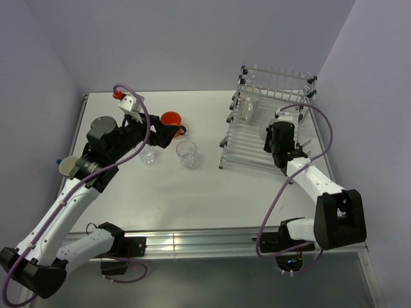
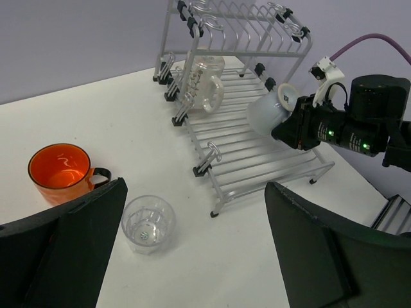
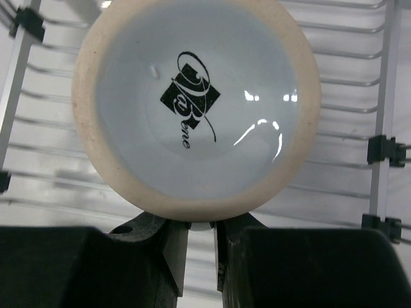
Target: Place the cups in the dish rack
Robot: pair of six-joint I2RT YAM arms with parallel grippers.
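White mug (image 3: 196, 109) pinched in our right pincer (image 3: 200, 240) over the dish rack (image 2: 257, 160), glass mug (image 2: 202, 83) racked; orange mug (image 2: 61, 172), two tumblers (image 1: 149, 156) (image 1: 186, 153) outstanding; left pincer (image 2: 196, 250) wide, empty.

The orange mug (image 2: 59, 172) has a dark handle. The white mug (image 3: 192, 109) shows a bluish-white base ringed in beige, bearing a black diamond logo (script lettering runs across it). The dish rack (image 2: 257, 160) is silver-white with black fittings; the tumbler (image 2: 148, 223) is clear, the table (image 2: 96, 109) white.
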